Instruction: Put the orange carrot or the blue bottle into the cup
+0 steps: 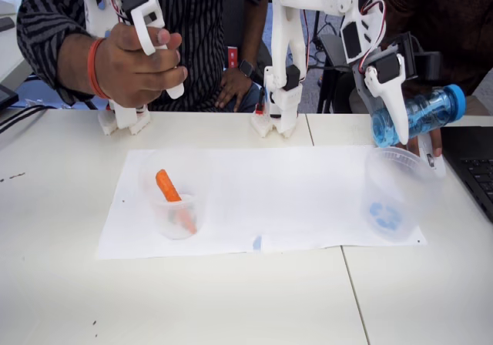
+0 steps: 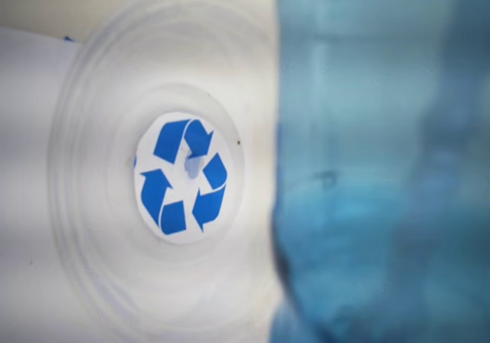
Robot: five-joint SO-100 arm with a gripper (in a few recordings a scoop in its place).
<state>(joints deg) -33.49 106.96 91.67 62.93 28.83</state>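
The claw (image 1: 402, 122) grips the blue bottle (image 1: 422, 114) (lying crosswise) above the cup (image 1: 394, 195).

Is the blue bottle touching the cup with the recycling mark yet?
Apart. The fixed view shows the blue bottle held in the gripper above the cup, with a gap over the rim.

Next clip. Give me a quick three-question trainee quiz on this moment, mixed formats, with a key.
1. True or false: the claw holds the blue bottle above the marked cup.
2. Where is the carrot? A) in the smaller cup B) on the paper C) in the claw
3. Fill in: the wrist view looks down at a blue ___ symbol on the cup base.

Key: 1 true; 2 A; 3 recycling
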